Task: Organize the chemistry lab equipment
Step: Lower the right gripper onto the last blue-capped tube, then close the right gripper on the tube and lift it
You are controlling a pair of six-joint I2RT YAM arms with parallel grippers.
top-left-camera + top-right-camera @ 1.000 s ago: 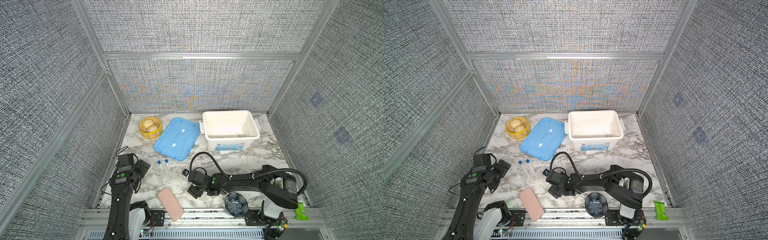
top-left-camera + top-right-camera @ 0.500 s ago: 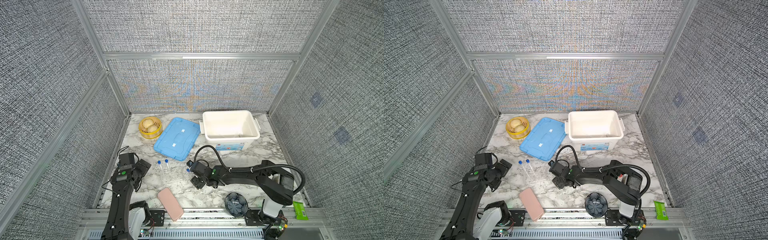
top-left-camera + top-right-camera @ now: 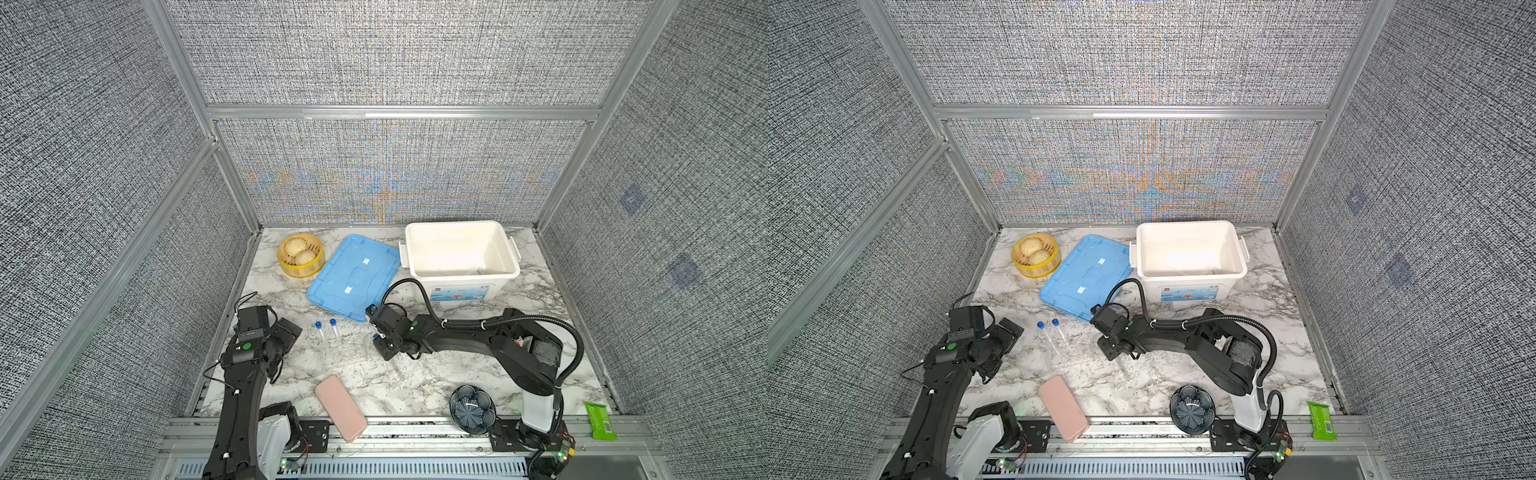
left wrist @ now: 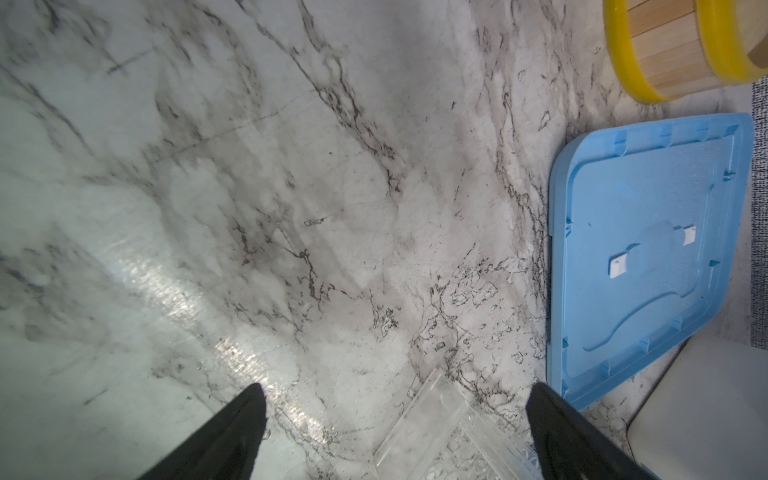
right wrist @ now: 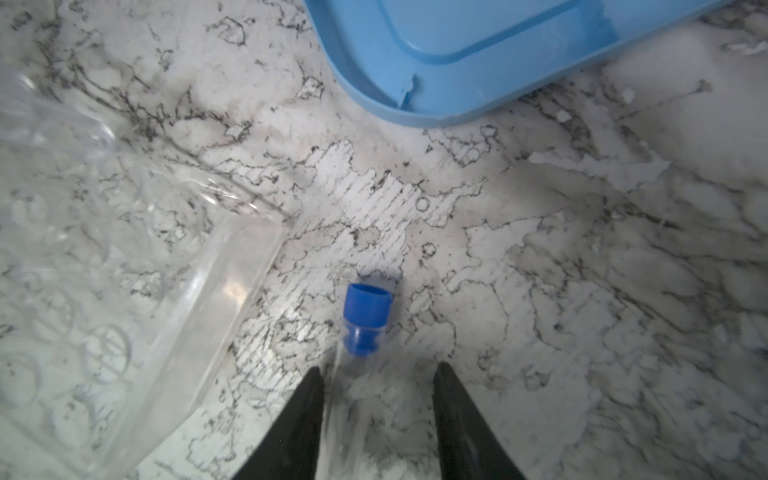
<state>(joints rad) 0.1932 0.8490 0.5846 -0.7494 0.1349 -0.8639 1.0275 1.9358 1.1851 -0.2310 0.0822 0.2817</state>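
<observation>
Two black robot arms reach over a glossy white, grey-veined marble tabletop [image 3: 436,382], with lab tubes lying near its middle.
The right gripper [image 5: 376,370] has its tapered black fingers on either side of a slim clear tube [image 5: 361,328] with a round blue cap. A gap shows on one side, so it is not yet pinching. A clear plastic rack [image 5: 124,316] with round holes lies just beside the tube. Two more capped tubes [image 3: 320,331] lie toward the left edge. The left gripper [image 4: 397,388] is spread wide above the marble. A smooth blue lid [image 3: 353,276] lies nearer the back edge.
</observation>
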